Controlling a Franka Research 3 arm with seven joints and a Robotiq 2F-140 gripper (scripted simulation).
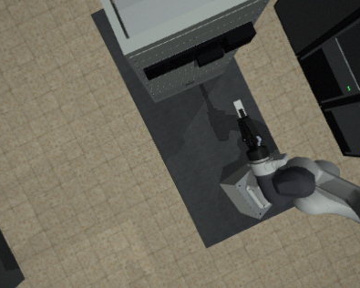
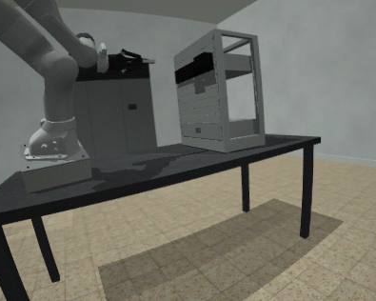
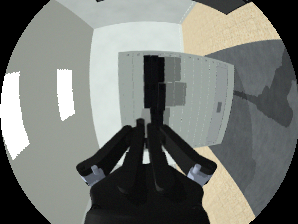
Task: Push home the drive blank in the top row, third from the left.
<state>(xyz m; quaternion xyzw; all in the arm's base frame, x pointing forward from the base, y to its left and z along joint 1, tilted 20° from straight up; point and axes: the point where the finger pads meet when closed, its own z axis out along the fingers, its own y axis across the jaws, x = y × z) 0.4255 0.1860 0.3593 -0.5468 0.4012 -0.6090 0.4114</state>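
The grey rack [image 1: 180,85] [image 2: 204,114] [image 3: 200,96] stands at the far end of the table. The black storage chassis [image 1: 170,66] [image 2: 189,71] [image 3: 156,76] sits near the top of its front. In the overhead view one blank [image 1: 210,56] stands out right of the front's middle, and another [image 1: 240,36] stands out at the right end. I cannot tell their rows. My gripper [image 1: 238,106] [image 2: 149,60] [image 3: 146,114] is shut and empty. It points at the chassis front from a clear gap away, at about the chassis height.
The robot's base block [image 1: 245,198] [image 2: 54,167] sits on the dark table [image 1: 193,150] [image 2: 202,162]. Dark server cabinets [image 1: 339,68] stand to the right of the table, and a grey cabinet [image 2: 116,114] stands behind the arm.
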